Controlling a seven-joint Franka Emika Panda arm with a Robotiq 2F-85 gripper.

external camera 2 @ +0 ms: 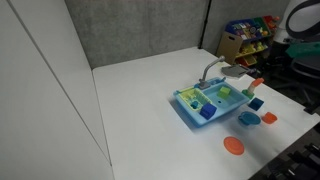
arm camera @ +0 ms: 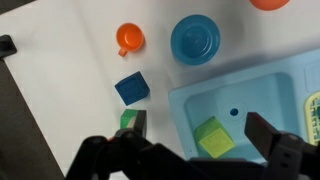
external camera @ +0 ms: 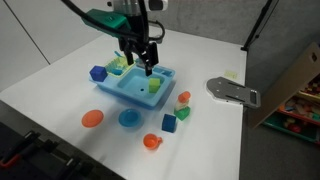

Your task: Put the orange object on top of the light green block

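The tiny orange chunk (external camera: 184, 98) sits on top of a dark green cube, just outside the pale blue plastic toy sink (external camera: 120, 92). It is at about 4 o'clock from the small pale yellow-green block (external camera: 155, 87), which sits in the sink's basin. Out there the chunk is open to a grasp from above, while the walled-in block should make a steady base. The claw (external camera: 147, 68) hangs over the basin, fingers spread apart with nothing between them, so I judge the pick is not yet made. A blue cube (external camera: 169, 125) at 6 o'clock and the dark green cube underneath crowd the chunk, which risks a wrong grab.
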